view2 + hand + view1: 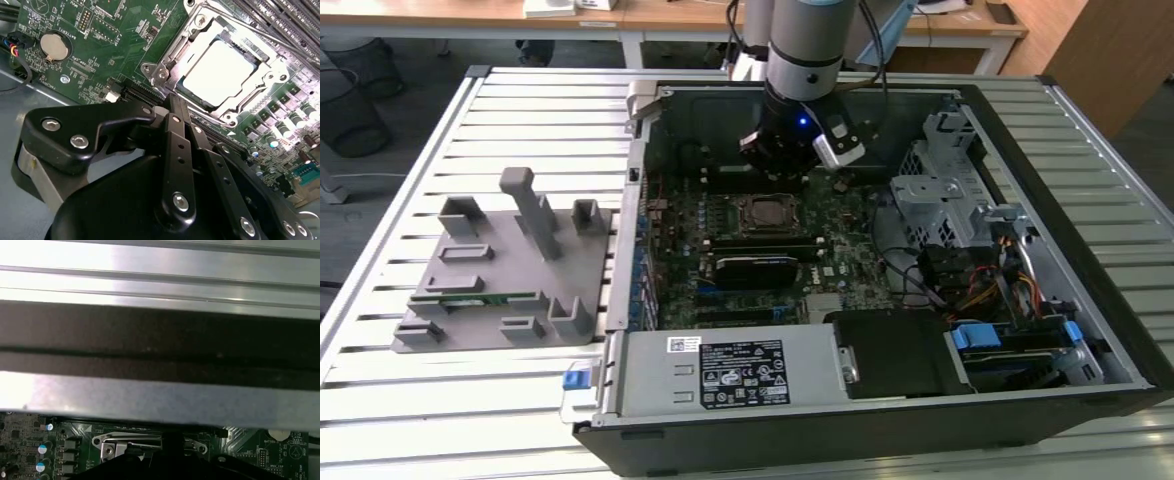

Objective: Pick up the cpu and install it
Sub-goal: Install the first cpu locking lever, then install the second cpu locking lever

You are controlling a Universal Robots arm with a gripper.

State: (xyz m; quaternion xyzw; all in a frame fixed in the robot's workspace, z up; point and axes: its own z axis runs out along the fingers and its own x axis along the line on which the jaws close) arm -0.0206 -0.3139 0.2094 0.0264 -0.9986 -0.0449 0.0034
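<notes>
In the second wrist view the gripper [175, 107] sits closest to the lens, black fingers [172, 145] pressed together w/ nothing between them, so closed and empty. Just past the tips lies the cpu [220, 75], silvery top up, flat inside the socket frame [197, 30] on the green board [100, 45]; a coin battery [53, 47] sits further off.

In the exterior view the arm [803, 50] hangs over the far side of the open pc case [1067, 200], gripper [781, 150] just above and behind the socket [765, 212]. Grey parts holder [500, 275] lies well apart on the slatted table [400, 400].

Judgement: pick and placement look done, cpu seated. Can't tell if the retaining frame is latched, so that may be what's left.
</notes>
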